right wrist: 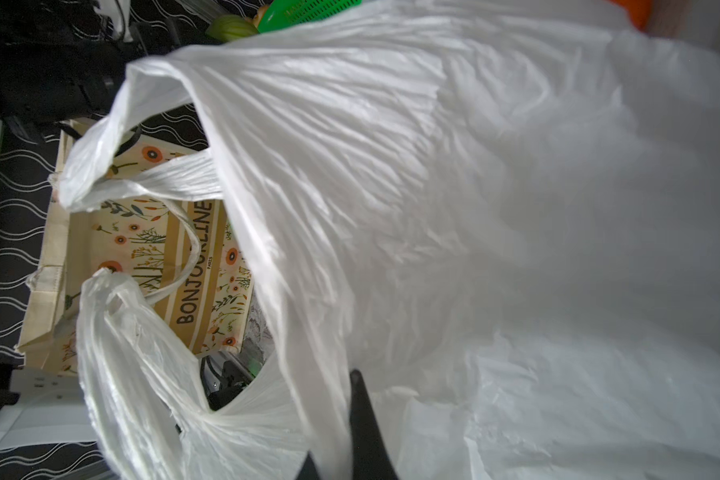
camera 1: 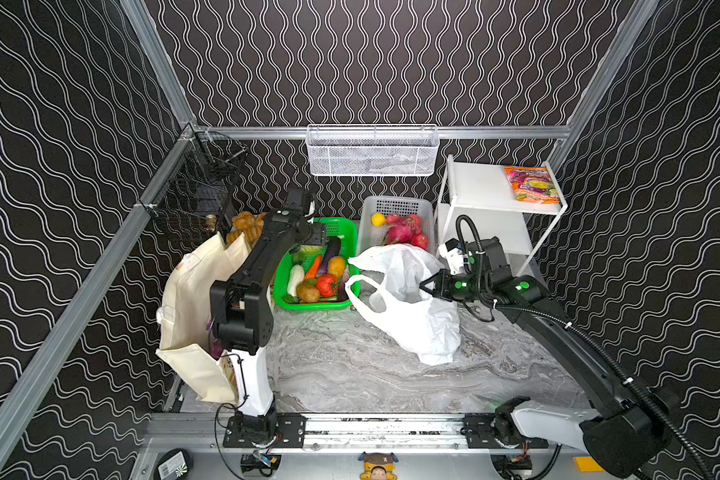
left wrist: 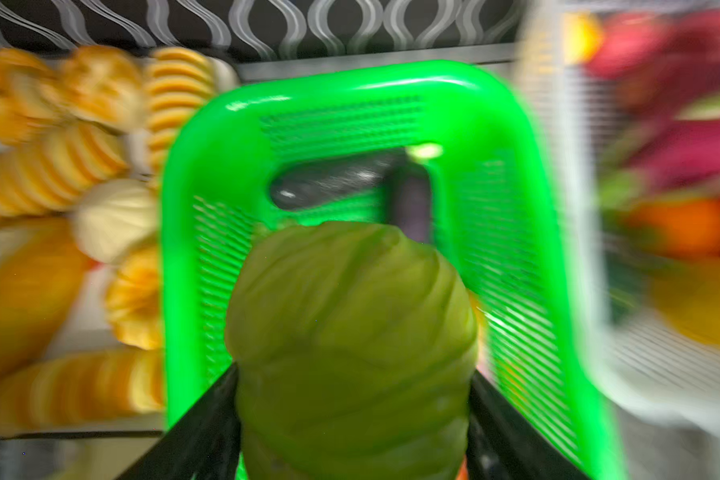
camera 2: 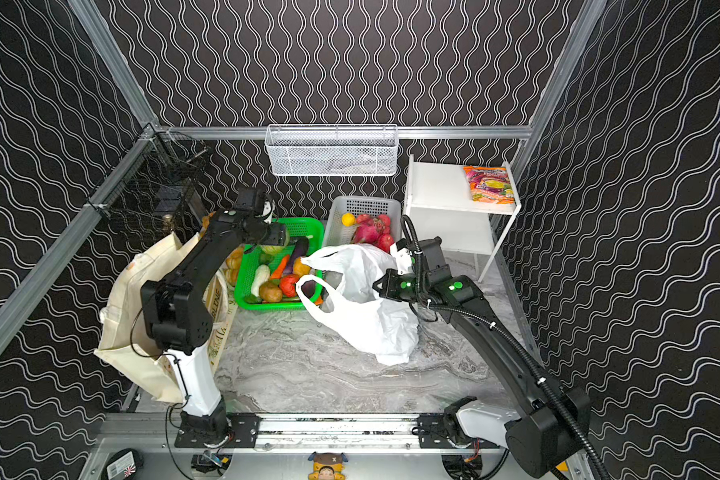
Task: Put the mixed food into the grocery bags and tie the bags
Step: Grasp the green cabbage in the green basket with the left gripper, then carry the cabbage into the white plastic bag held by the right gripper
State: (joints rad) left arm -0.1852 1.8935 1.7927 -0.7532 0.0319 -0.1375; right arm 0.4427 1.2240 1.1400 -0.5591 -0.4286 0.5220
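Over the back of the green basket [camera 1: 344, 226] [left wrist: 200, 166], my left gripper [camera 1: 310, 241] [left wrist: 352, 374] is shut on a green cabbage [left wrist: 350, 332] [camera 2: 273, 249], with a black finger pressing each side. A tomato [camera 1: 326, 284], a potato [camera 1: 307, 292] and a yellow-orange vegetable [camera 1: 336, 266] lie in that basket. The white plastic bag [camera 1: 412, 316] [right wrist: 474, 208] slumps at centre right with its mouth open. My right gripper [camera 1: 424, 286] [right wrist: 337, 415] is shut on its rim. The cream canvas tote [camera 1: 188, 299] [right wrist: 142, 249] stands at the left, partly hidden behind my left arm.
A white basket [camera 1: 395, 203] of red and yellow fruit sits behind the plastic bag. A white shelf [camera 1: 483, 187] at back right carries a snack packet [camera 1: 533, 185]. A white mesh basket [camera 1: 373, 151] hangs on the back rail. Bread [camera 1: 246, 224] lies beside a black wire basket [camera 1: 196, 191].
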